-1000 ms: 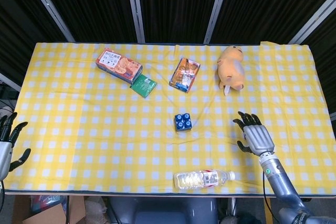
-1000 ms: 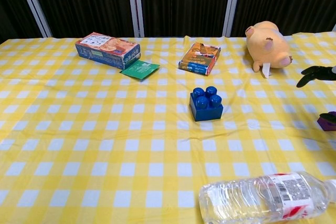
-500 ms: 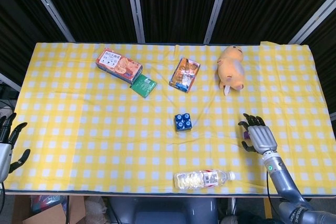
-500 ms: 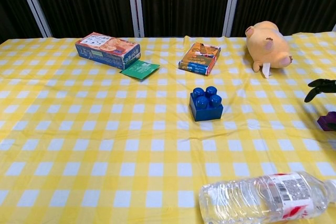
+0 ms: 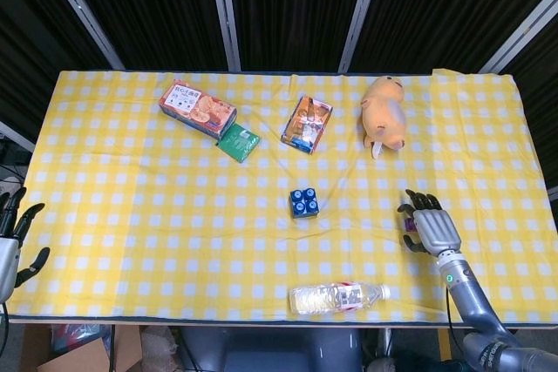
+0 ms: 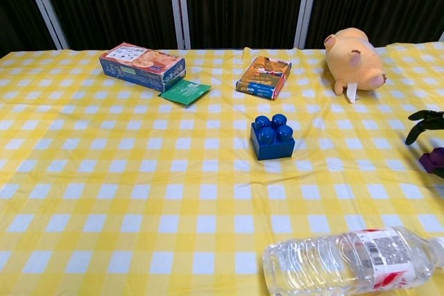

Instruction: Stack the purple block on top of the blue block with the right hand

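Right hand (image 5: 431, 229): hovering over the purple block (image 6: 434, 160), fingers spread, not yet gripping.
Purple block: lying under that hand.
Blue block (image 5: 303, 203): sitting well apart, to the hand's left.
Left hand (image 5: 12, 241): hanging off-table, fingers apart.

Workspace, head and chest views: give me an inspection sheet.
Surface: table under a yellow checked cloth.
Job's things: blue block mid-table, nothing on it; purple block at the right, mostly hidden under the right hand.
Clutter: water bottle lying at the near edge; plush toy, two snack boxes and a green packet along the far side.
Hands: right hand over the purple block, grip not visible; left hand off the table's left edge, fingers apart, holding nothing.
Cables: a thin black one along the right arm.
Surroundings: dark curtain behind.
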You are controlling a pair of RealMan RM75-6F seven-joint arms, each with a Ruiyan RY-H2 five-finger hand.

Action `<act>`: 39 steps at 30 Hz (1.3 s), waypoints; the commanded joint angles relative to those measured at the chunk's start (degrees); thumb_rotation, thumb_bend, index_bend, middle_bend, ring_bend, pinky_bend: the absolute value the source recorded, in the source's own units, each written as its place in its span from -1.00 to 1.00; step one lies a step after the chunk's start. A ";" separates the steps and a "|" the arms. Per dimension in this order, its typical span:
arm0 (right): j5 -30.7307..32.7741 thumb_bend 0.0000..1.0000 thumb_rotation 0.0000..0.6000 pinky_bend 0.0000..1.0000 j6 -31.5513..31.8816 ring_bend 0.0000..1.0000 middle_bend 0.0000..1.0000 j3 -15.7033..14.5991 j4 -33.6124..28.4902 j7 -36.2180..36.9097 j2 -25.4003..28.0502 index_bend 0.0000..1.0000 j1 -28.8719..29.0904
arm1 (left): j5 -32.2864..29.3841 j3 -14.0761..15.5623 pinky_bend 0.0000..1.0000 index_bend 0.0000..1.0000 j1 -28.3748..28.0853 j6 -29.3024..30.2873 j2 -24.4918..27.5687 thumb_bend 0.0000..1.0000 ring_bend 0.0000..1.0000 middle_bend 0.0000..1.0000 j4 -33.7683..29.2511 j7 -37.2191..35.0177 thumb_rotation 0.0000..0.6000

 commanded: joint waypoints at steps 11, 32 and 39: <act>0.41 -0.11 1.00 -1.00 -0.87 -1.00 -1.00 -0.42 5.67 0.68 -2.49 -0.36 0.12 | 0.26 0.06 -0.90 -0.63 0.07 0.07 -0.34 -0.37 -1.00 -1.00 -0.15 1.23 1.00; -1.35 -0.11 1.00 -1.00 -0.23 -1.00 -1.00 -0.75 7.98 3.80 -2.91 -0.19 -0.94 | 0.89 0.45 -0.90 -0.62 0.65 0.43 -0.11 -0.37 -1.00 -1.00 -0.96 1.99 1.00; -1.50 -0.11 1.00 -1.00 -0.01 -1.00 -1.00 -0.44 8.53 3.89 -2.95 -0.19 -0.93 | 0.82 0.52 -0.90 -0.62 0.67 0.15 -0.03 -0.37 -1.00 -1.00 -1.20 2.20 1.00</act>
